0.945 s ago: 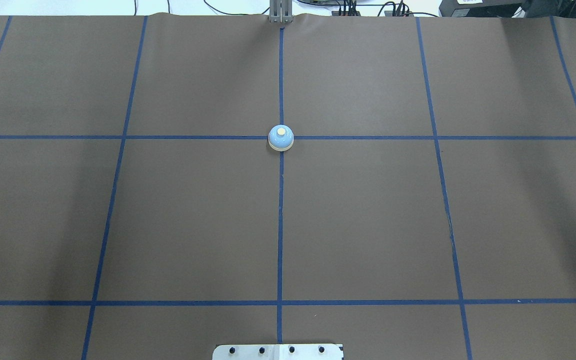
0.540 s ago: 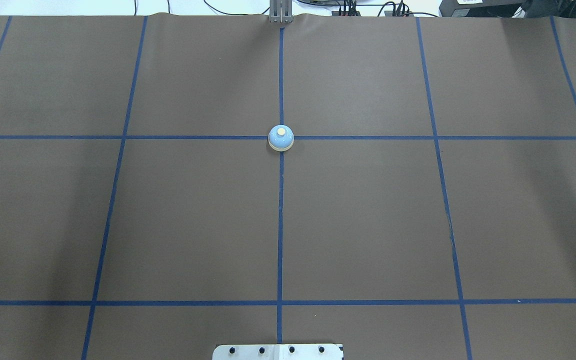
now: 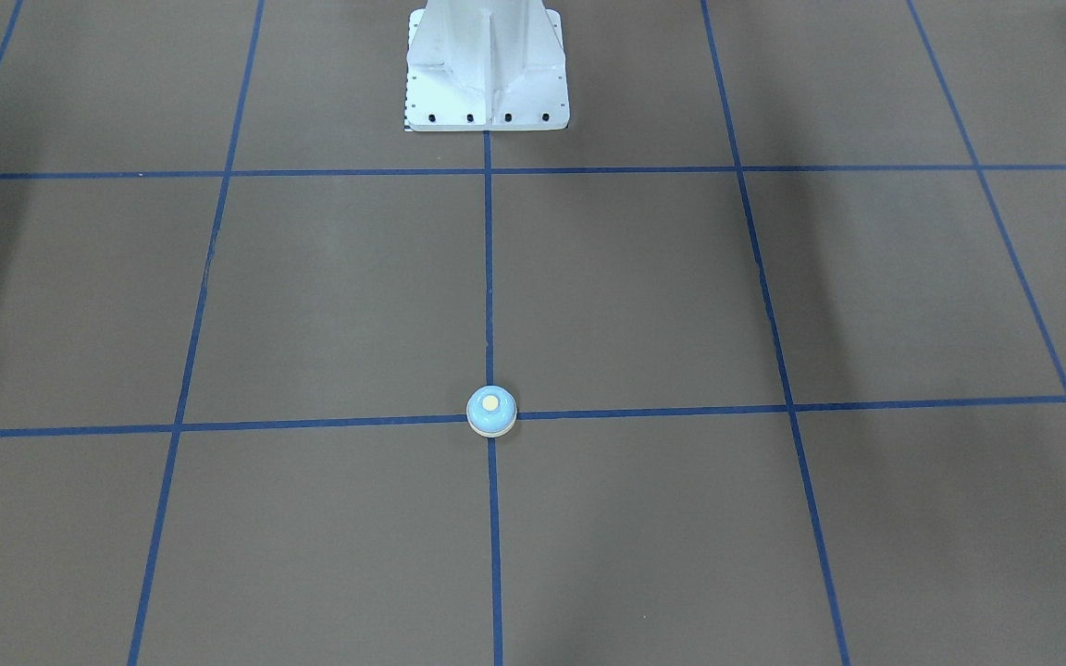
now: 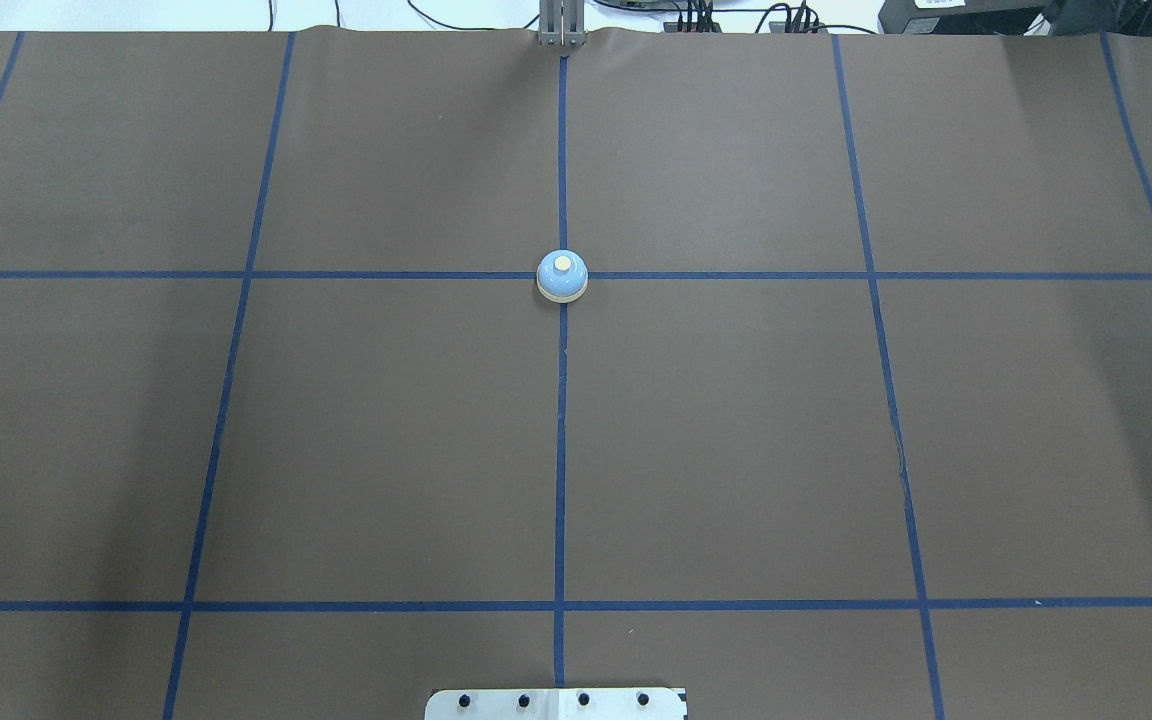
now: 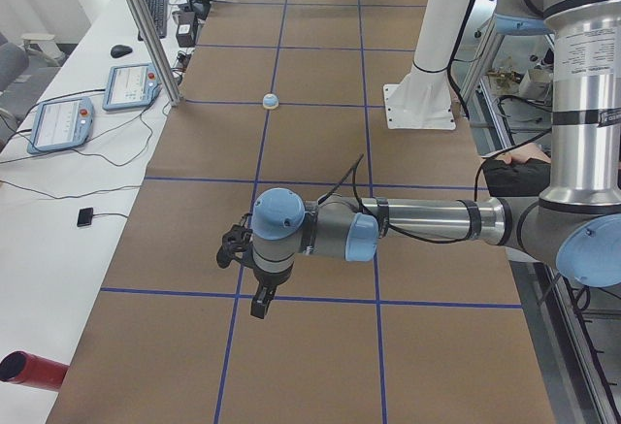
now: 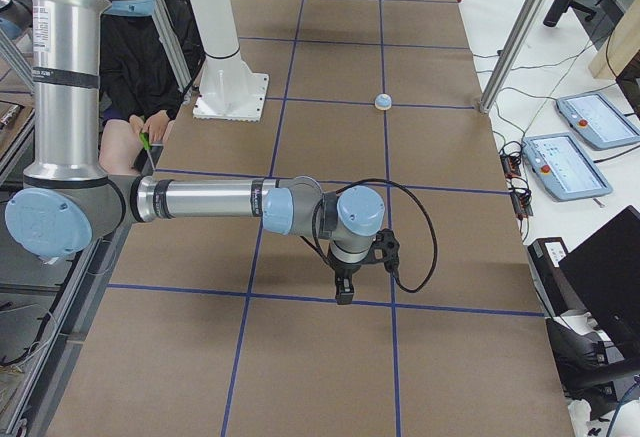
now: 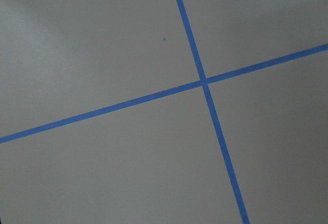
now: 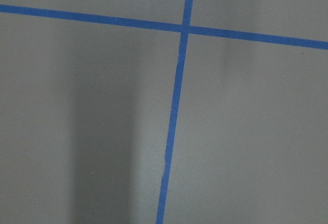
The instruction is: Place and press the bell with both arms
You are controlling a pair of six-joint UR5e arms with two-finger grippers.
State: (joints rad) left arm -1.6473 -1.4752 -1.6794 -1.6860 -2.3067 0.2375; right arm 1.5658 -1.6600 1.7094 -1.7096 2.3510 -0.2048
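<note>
The light-blue bell (image 4: pixel 562 275) with its cream button stands upright on a crossing of blue tape lines at the table's middle. It also shows in the front view (image 3: pixel 491 411), the left side view (image 5: pixel 271 101) and the right side view (image 6: pixel 383 102). My left gripper (image 5: pixel 260 305) hangs over the table far from the bell, seen only in the left side view. My right gripper (image 6: pixel 343 292) hangs likewise far from the bell, seen only in the right side view. I cannot tell whether either is open or shut. Both wrist views show only brown table and tape lines.
The white bolted pedestal (image 3: pixel 487 65) stands at the robot's edge of the table. Blue tape lines (image 4: pixel 560 450) grid the brown surface. Teach pendants (image 5: pixel 60 123) and cables lie on the white bench beyond the far edge. A red cylinder (image 5: pixel 29 370) lies there too.
</note>
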